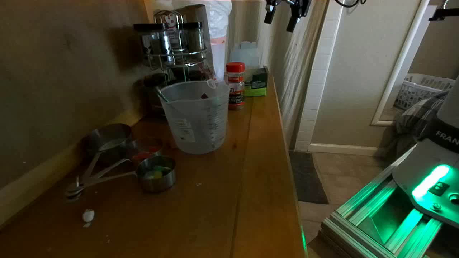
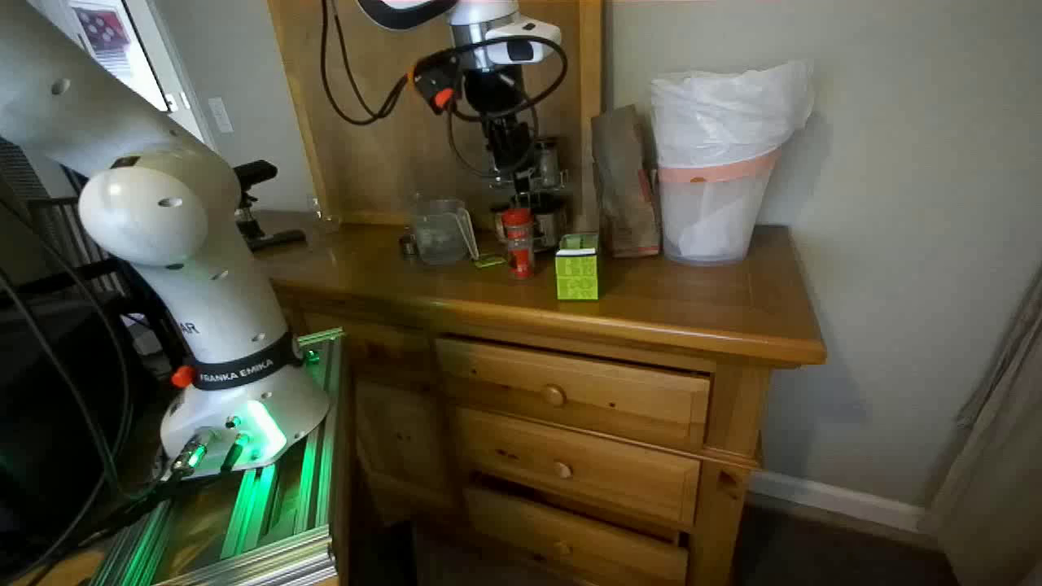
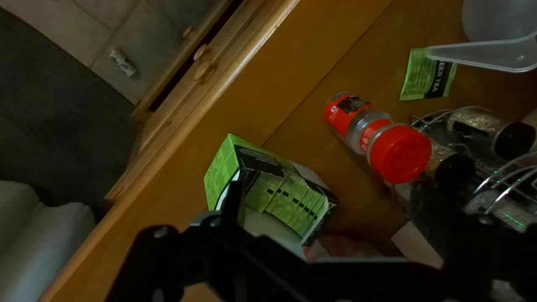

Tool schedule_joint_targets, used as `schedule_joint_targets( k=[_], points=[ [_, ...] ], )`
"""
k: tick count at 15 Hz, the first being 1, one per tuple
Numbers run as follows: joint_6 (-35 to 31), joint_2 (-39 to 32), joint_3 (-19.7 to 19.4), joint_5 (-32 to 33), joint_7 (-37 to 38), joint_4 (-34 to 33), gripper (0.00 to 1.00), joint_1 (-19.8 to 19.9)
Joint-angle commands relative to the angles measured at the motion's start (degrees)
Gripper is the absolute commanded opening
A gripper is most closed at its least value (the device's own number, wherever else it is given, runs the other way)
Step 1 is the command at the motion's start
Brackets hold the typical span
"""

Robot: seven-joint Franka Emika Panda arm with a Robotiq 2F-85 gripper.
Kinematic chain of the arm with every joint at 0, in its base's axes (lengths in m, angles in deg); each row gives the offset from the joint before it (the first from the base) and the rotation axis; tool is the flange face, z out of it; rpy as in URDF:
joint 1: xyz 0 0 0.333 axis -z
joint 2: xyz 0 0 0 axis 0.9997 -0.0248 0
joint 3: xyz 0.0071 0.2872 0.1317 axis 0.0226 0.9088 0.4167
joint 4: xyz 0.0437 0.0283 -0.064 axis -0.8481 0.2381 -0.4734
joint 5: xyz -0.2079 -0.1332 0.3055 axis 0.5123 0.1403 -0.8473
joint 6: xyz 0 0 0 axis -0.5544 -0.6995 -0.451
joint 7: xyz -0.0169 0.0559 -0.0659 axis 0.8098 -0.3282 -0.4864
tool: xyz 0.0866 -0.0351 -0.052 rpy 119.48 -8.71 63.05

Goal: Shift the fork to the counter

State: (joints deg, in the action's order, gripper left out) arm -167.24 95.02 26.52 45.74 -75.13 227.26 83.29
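Observation:
The wooden counter (image 1: 215, 208) runs along the wall and also shows in an exterior view (image 2: 692, 301) and the wrist view (image 3: 272, 88). The translucent plastic cup (image 1: 197, 125) stands upright on it and also shows in an exterior view (image 2: 440, 236). A thin silvery stick (image 1: 162, 94) shows at the cup's left rim; it may be the fork's handle, but I cannot tell. No tines show there. My gripper (image 1: 279, 24) is open and empty, high above the counter's far end. In the wrist view its fingers (image 3: 335, 214) are spread over the green tea box.
Metal measuring cups (image 1: 156, 175) lie near the wall. A red-capped jar (image 3: 377, 134), the open tea box (image 3: 272, 188) and a wire spice rack (image 1: 175, 57) stand close together. A paper bag (image 2: 627, 183) and a bagged bin (image 2: 716, 179) stand near the counter's end.

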Motion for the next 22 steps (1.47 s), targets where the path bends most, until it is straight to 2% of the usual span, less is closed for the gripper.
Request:
schedule_joint_targets(
  k=[1,14,18,22],
  points=[
    [0.24,-0.02,0.62,-0.36,-0.28,-0.13,1.00,0.68],
    [0.24,-0.02,0.62,-0.36,-0.28,-0.13,1.00,0.68],
    [1.16,5.59,2.80,-1.97,-6.54,3.03,1.00,-4.54],
    [6.25,12.49,6.59,-3.63,-9.17,5.07,1.00,-11.75]
  ],
)
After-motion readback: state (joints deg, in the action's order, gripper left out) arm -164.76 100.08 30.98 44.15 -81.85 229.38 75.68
